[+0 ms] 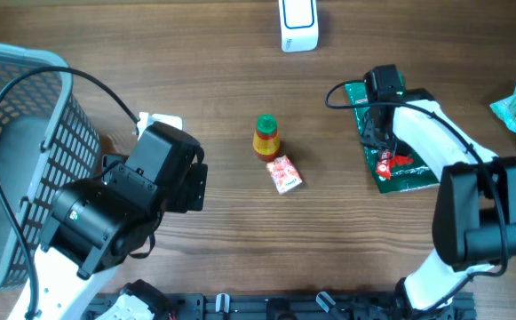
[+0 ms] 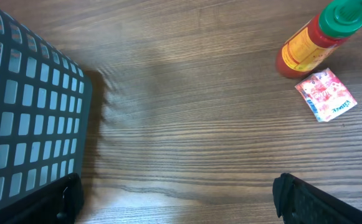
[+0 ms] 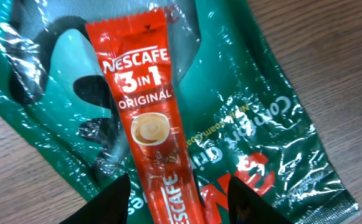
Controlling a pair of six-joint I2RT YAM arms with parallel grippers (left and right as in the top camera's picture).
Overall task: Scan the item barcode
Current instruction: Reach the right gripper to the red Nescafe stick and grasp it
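Overhead, coffee stick: the red coffee stick (image 1: 396,164) lies on top of the green packet (image 1: 417,178). It is mostly hidden under the right arm (image 1: 435,124), and only red scraps show, so its long axis cannot be read from this view.
Overhead, nearer arm: the right arm hangs directly over the green packet. The left arm (image 1: 115,213) sits well apart from the packet across the counter (image 1: 240,258), beyond the sauce bottle (image 1: 265,136) and the small red sachet (image 1: 284,173).
Overhead, scanner: a white box (image 1: 297,25), probably the scanner, stands well apart from the green packet, off the packet's far corner on the left arm's side.
Left wrist, left gripper: the left gripper (image 2: 181,202) is spread wide and holds nothing. The green packet is out of this view.
Right wrist, stick axis: the coffee stick runs lengthwise away from the right gripper (image 3: 179,186) with a slight lean, flat on the green packet's crinkled film. Its logo end points away, and its near end passes between the fingers, so they would close across its short width.
Right wrist, right gripper: about half narrowed and straddling the stick. One finger (image 3: 115,199) is just beside the stick's edge. A strip of green packet shows between the stick and the other finger, and no pinch is visible.
Right wrist, barcode: none shows on the upward printed face. It is probably on the underside, so the stick would need lifting and turning towards the white box.
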